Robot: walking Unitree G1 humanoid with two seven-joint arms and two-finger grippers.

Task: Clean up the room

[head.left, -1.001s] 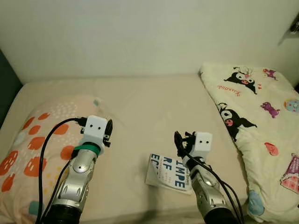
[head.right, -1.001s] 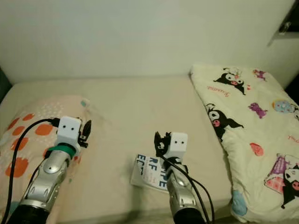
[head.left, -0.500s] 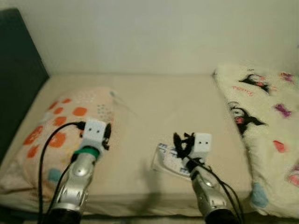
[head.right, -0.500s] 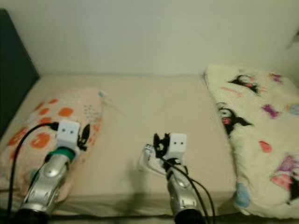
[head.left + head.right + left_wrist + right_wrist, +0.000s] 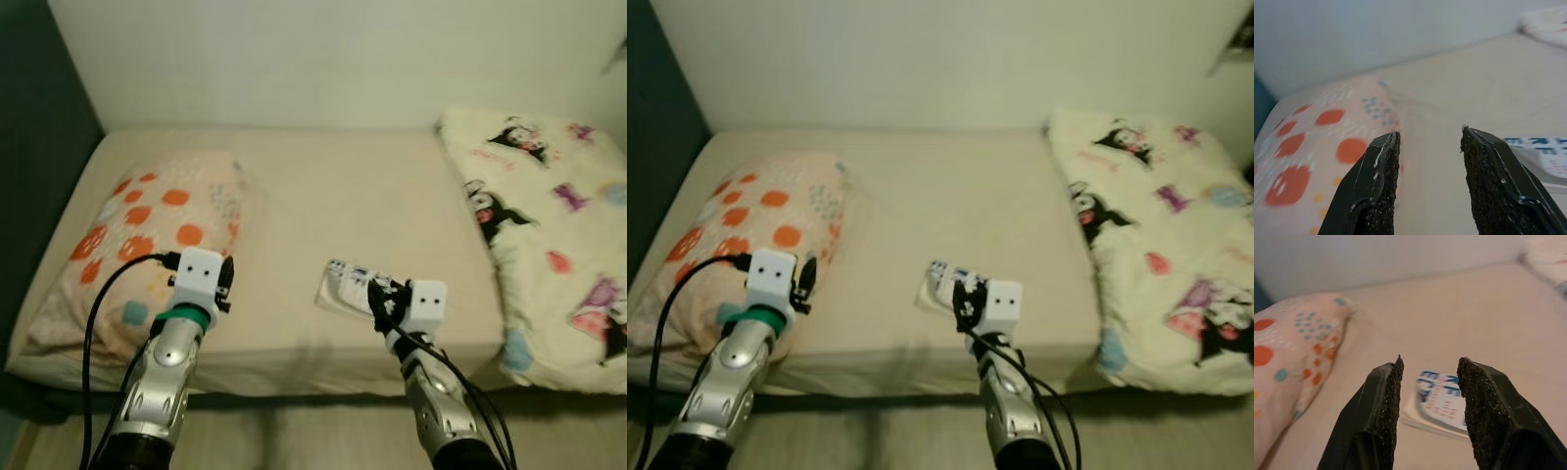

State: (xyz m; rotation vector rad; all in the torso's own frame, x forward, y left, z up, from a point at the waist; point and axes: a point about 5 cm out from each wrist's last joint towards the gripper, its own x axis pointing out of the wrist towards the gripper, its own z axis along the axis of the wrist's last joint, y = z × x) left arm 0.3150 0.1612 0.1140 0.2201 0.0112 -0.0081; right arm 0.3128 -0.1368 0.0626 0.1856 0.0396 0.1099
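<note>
A book (image 5: 345,287) with a white cover and blue lettering lies flat on the bed (image 5: 323,196), near its front edge and about midway along it. The right pincer (image 5: 1429,401) hangs just short of the book on the near side, its fingers parted with nothing between them; in the right wrist view the book sits on the sheet just beyond the gap. The left pincer (image 5: 1430,183) hovers near the front edge of the bed, beside the orange-spotted pillow (image 5: 147,235), also spread and empty; the book's corner shows past its right finger.

Compared with a second ago, the whole head view has pulled back: the front edge of the bed and a strip of floor (image 5: 294,431) now show below it, and the dark headboard (image 5: 44,147) shows on the left. The book, which was then partly covered by the right arm, now lies farther ahead of the pincer.

The middle of the mattress is bare sheet. The pillow fills the left end, a cartoon-print blanket (image 5: 549,215) covers the right end, and a pale wall (image 5: 323,59) runs behind.
</note>
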